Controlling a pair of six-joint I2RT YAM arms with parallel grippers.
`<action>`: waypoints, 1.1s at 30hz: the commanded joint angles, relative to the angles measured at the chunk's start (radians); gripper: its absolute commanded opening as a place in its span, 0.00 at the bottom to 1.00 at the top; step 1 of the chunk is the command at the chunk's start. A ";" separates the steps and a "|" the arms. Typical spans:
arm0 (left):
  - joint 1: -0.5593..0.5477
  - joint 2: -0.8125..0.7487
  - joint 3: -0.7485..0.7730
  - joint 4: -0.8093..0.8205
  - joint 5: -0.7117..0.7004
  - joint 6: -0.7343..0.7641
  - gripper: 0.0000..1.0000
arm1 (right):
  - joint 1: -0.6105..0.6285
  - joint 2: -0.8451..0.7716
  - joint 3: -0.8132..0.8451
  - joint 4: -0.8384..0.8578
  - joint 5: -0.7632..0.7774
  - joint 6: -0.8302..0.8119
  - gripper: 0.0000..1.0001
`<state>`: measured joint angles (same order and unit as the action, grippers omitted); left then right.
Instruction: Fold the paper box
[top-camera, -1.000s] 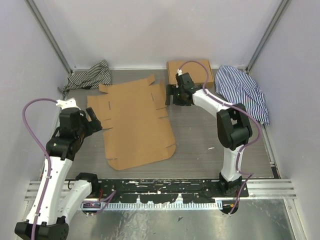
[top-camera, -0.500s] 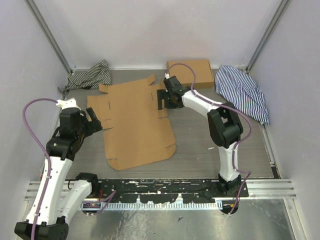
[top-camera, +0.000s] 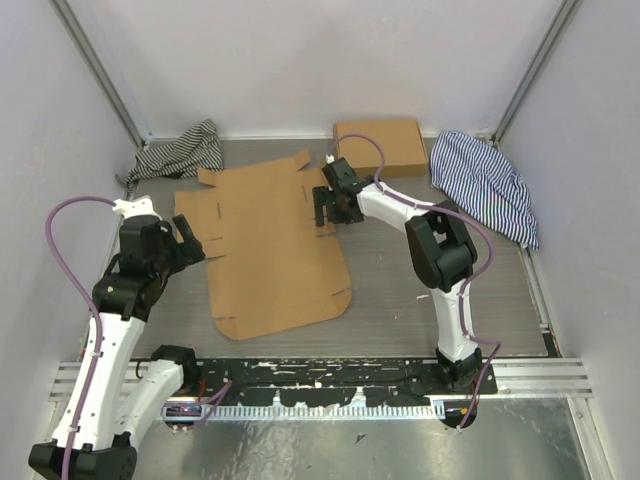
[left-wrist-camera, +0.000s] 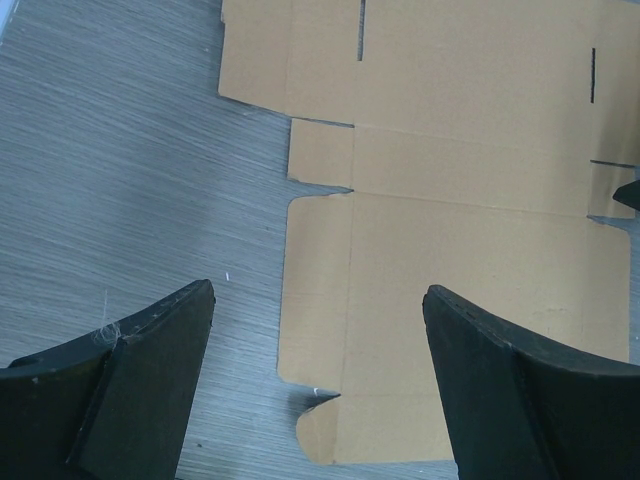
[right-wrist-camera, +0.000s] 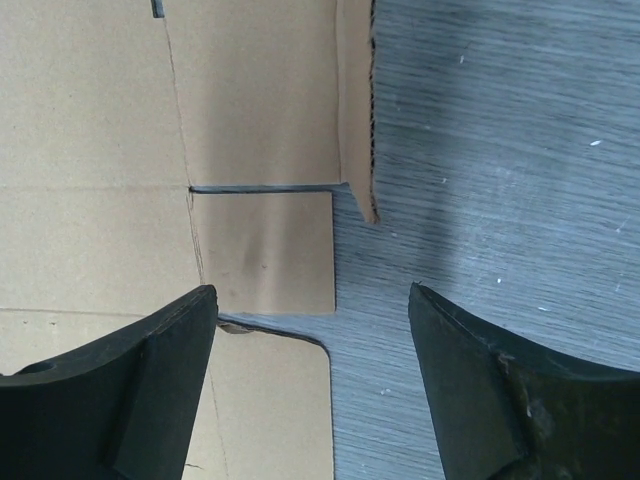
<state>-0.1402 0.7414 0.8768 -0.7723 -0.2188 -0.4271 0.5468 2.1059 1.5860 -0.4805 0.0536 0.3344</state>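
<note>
The paper box (top-camera: 272, 250) lies flat and unfolded on the grey table, left of centre. My left gripper (top-camera: 190, 240) is open and empty, hovering at its left edge. In the left wrist view the cardboard (left-wrist-camera: 470, 230) and its left flaps lie between and beyond the open gripper (left-wrist-camera: 318, 292). My right gripper (top-camera: 321, 208) is open and empty over the box's right edge. In the right wrist view the gripper (right-wrist-camera: 312, 292) stands above a small side flap (right-wrist-camera: 265, 250) and the bare table, with the main sheet (right-wrist-camera: 90, 130) to the left.
A fully formed flat brown box (top-camera: 382, 146) sits at the back, right of centre. A dark striped cloth (top-camera: 182, 150) lies at the back left. A blue striped cloth (top-camera: 487, 185) lies at the right. Walls enclose the table on three sides.
My right gripper has moved left and slightly nearer, from beside the formed box to the flat cardboard's right edge. The left arm and the cardboard have not moved.
</note>
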 joint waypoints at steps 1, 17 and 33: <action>-0.003 -0.007 0.004 -0.005 0.009 0.008 0.92 | 0.020 -0.002 0.050 0.014 0.018 -0.010 0.81; -0.002 -0.007 0.004 -0.004 0.010 0.008 0.92 | 0.044 0.049 0.085 0.000 0.048 0.008 0.74; -0.004 -0.001 0.002 -0.005 0.013 0.007 0.92 | 0.059 0.063 0.087 -0.019 0.072 0.010 0.55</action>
<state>-0.1402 0.7418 0.8768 -0.7727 -0.2176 -0.4271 0.5964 2.1689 1.6421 -0.5026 0.1040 0.3386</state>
